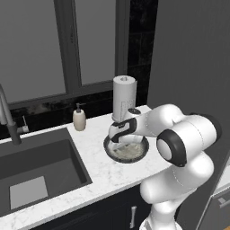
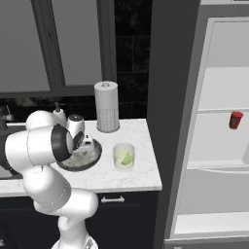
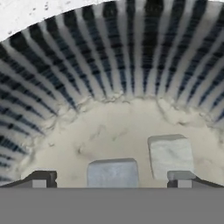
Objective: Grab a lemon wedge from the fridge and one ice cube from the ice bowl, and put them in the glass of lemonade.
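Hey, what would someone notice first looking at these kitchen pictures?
The white arm bends down over the ice bowl on the marble counter, its open gripper just above two ice cubes. Beside the bowl, the glass of lemonade already holds a lemon wedge.

Premises are a domestic kitchen. A dark sink [image 1: 38, 173] with faucet [image 1: 8, 117] is set into a white marble counter [image 1: 96, 173], with a soap bottle [image 1: 79, 118] and paper-towel roll [image 1: 123, 96] beneath a window [image 1: 58, 40]. An open fridge [image 2: 219, 126] with pale shelves stands alongside.
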{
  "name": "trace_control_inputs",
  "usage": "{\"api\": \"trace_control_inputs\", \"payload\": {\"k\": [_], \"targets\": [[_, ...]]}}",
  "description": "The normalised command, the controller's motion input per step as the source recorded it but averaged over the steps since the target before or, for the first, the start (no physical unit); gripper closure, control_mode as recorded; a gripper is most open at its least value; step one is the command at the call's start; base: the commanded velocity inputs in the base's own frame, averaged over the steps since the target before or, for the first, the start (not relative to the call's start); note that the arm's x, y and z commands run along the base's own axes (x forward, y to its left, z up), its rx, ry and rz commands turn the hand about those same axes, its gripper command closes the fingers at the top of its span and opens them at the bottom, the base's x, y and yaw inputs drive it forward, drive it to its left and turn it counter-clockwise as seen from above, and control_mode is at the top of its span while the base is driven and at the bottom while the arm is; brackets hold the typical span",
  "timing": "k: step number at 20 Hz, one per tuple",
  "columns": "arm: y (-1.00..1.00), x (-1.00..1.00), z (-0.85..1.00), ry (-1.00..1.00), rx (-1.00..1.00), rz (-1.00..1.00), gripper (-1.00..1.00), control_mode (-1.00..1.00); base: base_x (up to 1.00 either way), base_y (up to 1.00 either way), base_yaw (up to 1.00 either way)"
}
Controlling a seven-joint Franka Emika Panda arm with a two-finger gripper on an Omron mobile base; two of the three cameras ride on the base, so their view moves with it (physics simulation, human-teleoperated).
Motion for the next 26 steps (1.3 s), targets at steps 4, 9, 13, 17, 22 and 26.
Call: {"api": "trace_control_inputs", "payload": {"k": [4,9,13,17,22,26], "targets": [[0.10,-0.06,0.00,-0.01,0.00,0.05,-1.00,-1.00,0.00,0.00,0.00],[0.00,-0.04,0.00,0.00,0.00,0.07,-1.00,-1.00,0.00,0.00,0.00],[0.00,0.00,0.00,0.00,0.00,0.04,-1.00,-1.00,0.00,0.00,0.00],[0.00,0.00,0.00,0.00,0.00,0.00,-1.00,-1.00,0.00,0.00,0.00],[0.00,0.10,0.03,0.00,0.00,0.00,-1.00,-1.00,0.00,0.00,0.00],[0.00,0.03,0.17,0.00,0.02,0.00,-1.00,-1.00,0.00,0.00,0.00]]}}
